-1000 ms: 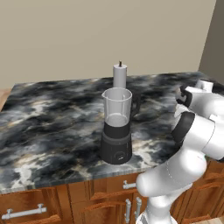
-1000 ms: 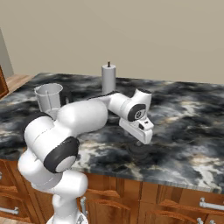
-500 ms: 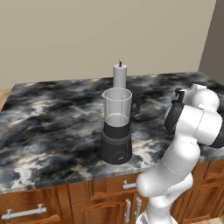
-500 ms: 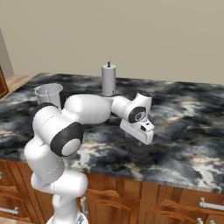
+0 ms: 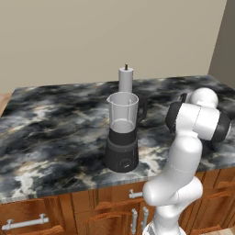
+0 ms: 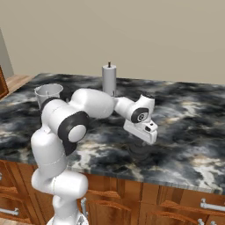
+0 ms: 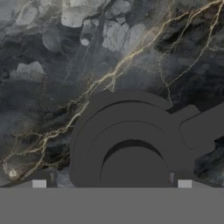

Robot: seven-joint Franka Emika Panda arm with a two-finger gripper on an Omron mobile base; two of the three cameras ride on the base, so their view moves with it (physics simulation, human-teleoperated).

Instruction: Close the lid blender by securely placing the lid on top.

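Left base view: my arm has folded in closer while the blender [image 5: 122,133] stands lidless mid-surface; right base view: my claw [image 6: 141,146] has dropped lower; hand view: jaws wide, the dark lid [image 7: 131,144] lies just beneath, ready for grasping.

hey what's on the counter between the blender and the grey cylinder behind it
Nothing. In the left base view, only bare marble counter separates the blender from the grey cylinder behind it.
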